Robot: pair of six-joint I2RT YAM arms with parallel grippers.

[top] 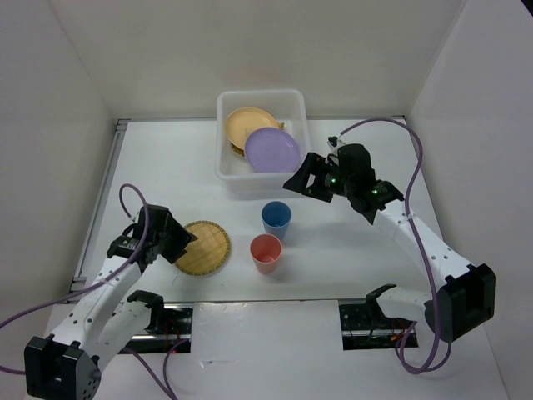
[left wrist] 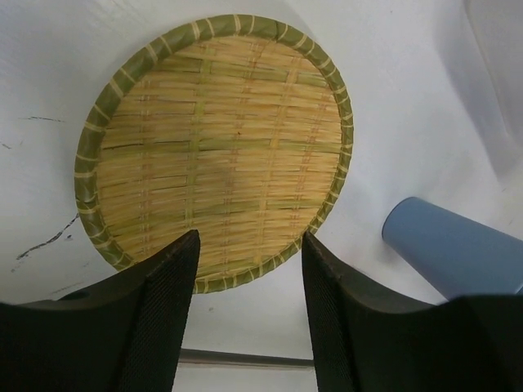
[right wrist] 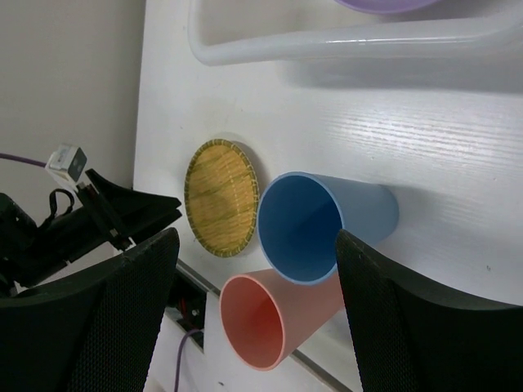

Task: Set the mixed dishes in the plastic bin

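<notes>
The woven plate (left wrist: 216, 147) lies flat on the surface, in front of the bin (top: 223, 125) and leftward. It looks light, stiff and rough: a shallow straw disc with a bound greenish rim, best pinched at that rim. The left gripper (left wrist: 249, 245) hovers at its edge, jaws wide, empty. The blue cup (top: 276, 218) and red cup (top: 266, 252), smooth tapered plastic, stand before the bin; likely slippery, so grip across the lip. The right gripper (right wrist: 257, 245) hangs near the bin's front, jaws wide. An orange plate (top: 246, 123) and lavender plate (top: 272, 150) lie inside.
</notes>
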